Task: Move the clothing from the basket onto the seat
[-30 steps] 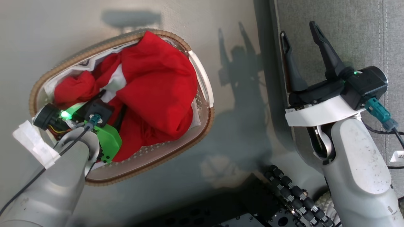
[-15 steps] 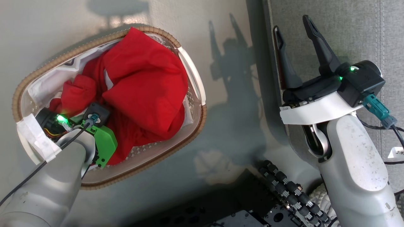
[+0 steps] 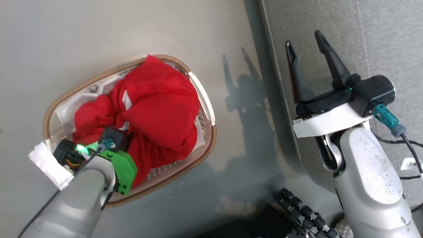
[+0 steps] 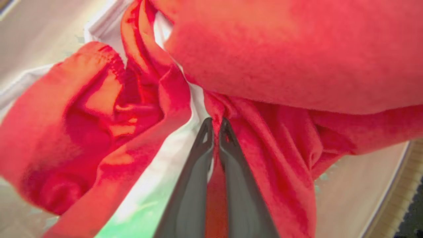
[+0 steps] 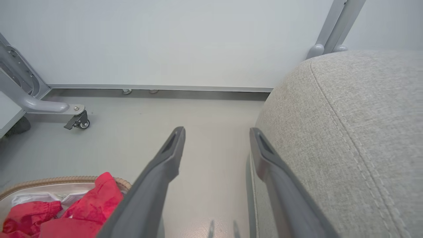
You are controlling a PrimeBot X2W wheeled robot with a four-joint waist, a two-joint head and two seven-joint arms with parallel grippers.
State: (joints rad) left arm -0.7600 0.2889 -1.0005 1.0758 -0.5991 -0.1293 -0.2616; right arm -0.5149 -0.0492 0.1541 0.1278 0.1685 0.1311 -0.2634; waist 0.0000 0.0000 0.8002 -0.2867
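Note:
The clothing (image 3: 158, 109), a bright red heap with a white band, fills the basket (image 3: 162, 172) on the floor at the left of the head view. My left arm reaches down into the basket, its green wrist housing (image 3: 123, 168) above the heap. In the left wrist view my left gripper (image 4: 214, 129) is shut on a fold of the red clothing (image 4: 284, 56), its fingers pressed together with cloth between them. My right gripper (image 3: 305, 46) hangs open and holds nothing, over the edge of the grey seat (image 3: 363, 39). The right wrist view shows the right gripper (image 5: 216, 135), the seat (image 5: 347, 132), the clothing (image 5: 99, 198) and the basket rim (image 5: 59, 181).
The grey floor (image 3: 99, 33) surrounds the basket. My dark base with a black roller wheel lies at the bottom of the head view. A metal frame leg on a caster (image 5: 77, 120) stands by the far wall (image 5: 198, 39).
My left gripper's fingers have shut on a fold of the red clothing. The head camera has shifted, so the whole picture moved. The right gripper has stayed open.

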